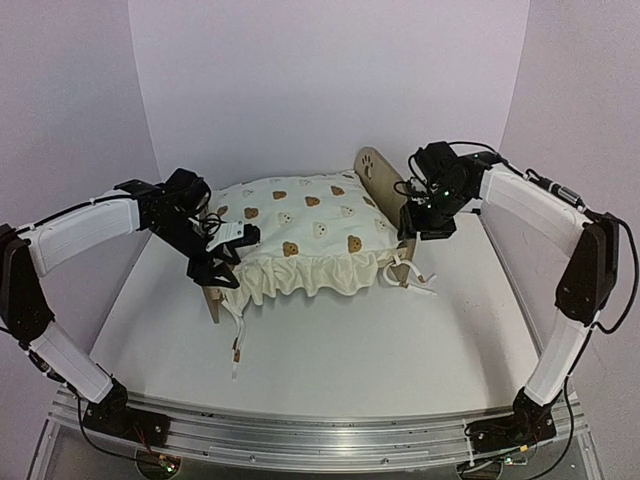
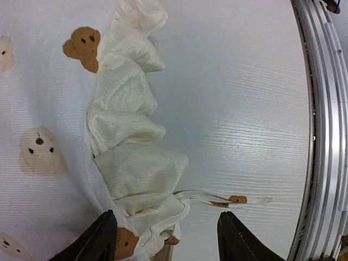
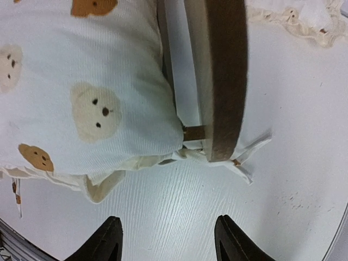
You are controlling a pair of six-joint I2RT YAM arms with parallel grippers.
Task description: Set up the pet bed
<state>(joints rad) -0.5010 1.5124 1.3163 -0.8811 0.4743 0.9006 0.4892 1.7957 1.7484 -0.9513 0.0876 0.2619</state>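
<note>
The pet bed (image 1: 213, 300) stands mid-table, its rounded headboard (image 1: 375, 168) with a paw cutout at the back right. A cream bear-print cushion (image 1: 300, 225) with a ruffled edge lies over the frame and hides the base. My left gripper (image 1: 215, 255) is open at the cushion's front-left corner. In the left wrist view the gripper (image 2: 168, 239) straddles the ruffled corner (image 2: 147, 185) without clamping it. My right gripper (image 1: 420, 225) is open beside the headboard end. In the right wrist view it (image 3: 168, 236) hovers over bare table, short of the cushion (image 3: 81, 81) and the wooden headboard (image 3: 223, 81).
Thin tie strings with brown tips trail onto the white table at the front left (image 1: 237, 350) (image 2: 228, 200) and right (image 1: 415, 280). A ruffled cream fabric piece (image 3: 304, 16) lies beyond the headboard. An aluminium rail (image 1: 300, 440) (image 2: 321, 136) runs along the near edge.
</note>
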